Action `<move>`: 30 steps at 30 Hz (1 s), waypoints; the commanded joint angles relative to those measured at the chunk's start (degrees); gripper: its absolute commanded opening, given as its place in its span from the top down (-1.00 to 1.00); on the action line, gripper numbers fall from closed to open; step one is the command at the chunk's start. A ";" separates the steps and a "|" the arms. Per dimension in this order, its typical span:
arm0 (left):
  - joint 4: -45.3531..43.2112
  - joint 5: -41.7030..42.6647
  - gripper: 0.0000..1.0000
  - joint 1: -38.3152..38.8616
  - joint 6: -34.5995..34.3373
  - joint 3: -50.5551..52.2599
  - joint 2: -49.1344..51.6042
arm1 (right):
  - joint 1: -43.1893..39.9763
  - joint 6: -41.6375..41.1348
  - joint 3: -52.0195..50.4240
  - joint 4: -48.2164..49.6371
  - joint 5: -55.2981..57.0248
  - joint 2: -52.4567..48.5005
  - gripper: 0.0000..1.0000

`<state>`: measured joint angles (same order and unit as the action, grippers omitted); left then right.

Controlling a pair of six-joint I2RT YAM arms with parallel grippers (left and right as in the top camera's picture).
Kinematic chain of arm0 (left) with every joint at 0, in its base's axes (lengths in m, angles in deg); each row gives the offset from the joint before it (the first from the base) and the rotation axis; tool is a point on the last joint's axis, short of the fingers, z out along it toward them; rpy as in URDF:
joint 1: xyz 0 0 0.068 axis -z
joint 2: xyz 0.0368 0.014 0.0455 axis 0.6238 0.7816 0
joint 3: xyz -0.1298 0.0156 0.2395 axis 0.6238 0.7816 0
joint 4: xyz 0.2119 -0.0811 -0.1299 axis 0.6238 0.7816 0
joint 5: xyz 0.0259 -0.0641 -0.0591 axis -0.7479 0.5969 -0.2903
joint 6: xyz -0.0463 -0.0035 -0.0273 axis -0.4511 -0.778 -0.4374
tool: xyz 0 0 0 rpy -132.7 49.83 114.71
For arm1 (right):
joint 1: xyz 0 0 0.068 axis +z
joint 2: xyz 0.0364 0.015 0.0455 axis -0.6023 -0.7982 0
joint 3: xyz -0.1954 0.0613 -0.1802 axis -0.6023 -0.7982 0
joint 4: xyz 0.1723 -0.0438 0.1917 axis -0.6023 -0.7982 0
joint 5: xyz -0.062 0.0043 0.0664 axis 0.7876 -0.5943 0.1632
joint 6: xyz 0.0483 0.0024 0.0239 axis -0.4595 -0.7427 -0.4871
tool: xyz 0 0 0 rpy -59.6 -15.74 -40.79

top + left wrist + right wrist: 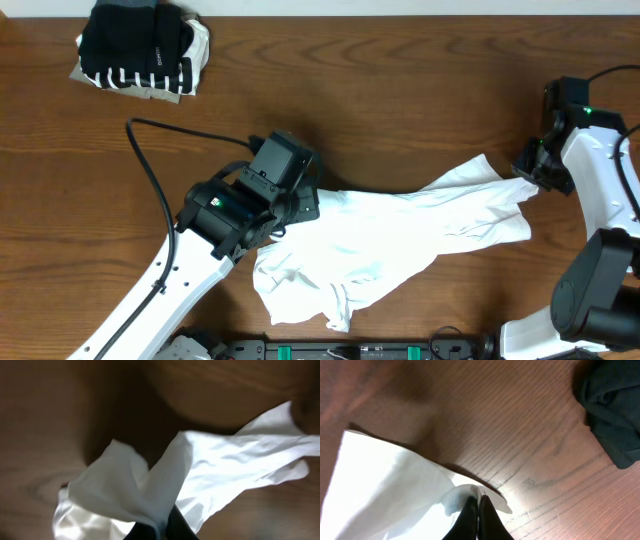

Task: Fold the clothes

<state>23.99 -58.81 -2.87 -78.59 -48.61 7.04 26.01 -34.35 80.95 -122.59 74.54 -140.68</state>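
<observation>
Left pincer (161, 524) on crumpled white T-shirt (225, 465)

Overhead straight down over the table (400, 100); both wrist views close and low; white T-shirt (400, 235) in all three.

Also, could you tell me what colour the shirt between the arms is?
The shirt is white, clearest in the overhead view.

Your overhead view is sharp and evenly lit; the white shirt (400, 235) runs nearly blown out. Your left wrist view is dim and blurred, with dark shadow across the tabletop (45, 435). Right wrist: pale glare beside the fingers (468, 520).
</observation>
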 commanded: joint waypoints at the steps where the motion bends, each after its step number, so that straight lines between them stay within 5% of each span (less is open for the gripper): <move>1: -2.25 -0.59 0.88 -0.13 2.78 -0.70 -0.15 | -0.31 -1.51 1.86 -0.31 -1.14 4.48 0.98; 16: -4.92 1.53 0.88 -0.02 10.49 -11.56 -7.02 | -0.33 -1.68 1.86 -0.35 -2.12 28.24 0.97; 30: 1.38 0.37 0.88 0.35 10.47 -25.81 -8.59 | -0.31 -1.68 7.87 -6.27 -2.58 31.41 0.96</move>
<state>25.33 -57.24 -2.69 -67.84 -73.09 -1.35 26.03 -35.40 85.73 -128.25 71.94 -109.84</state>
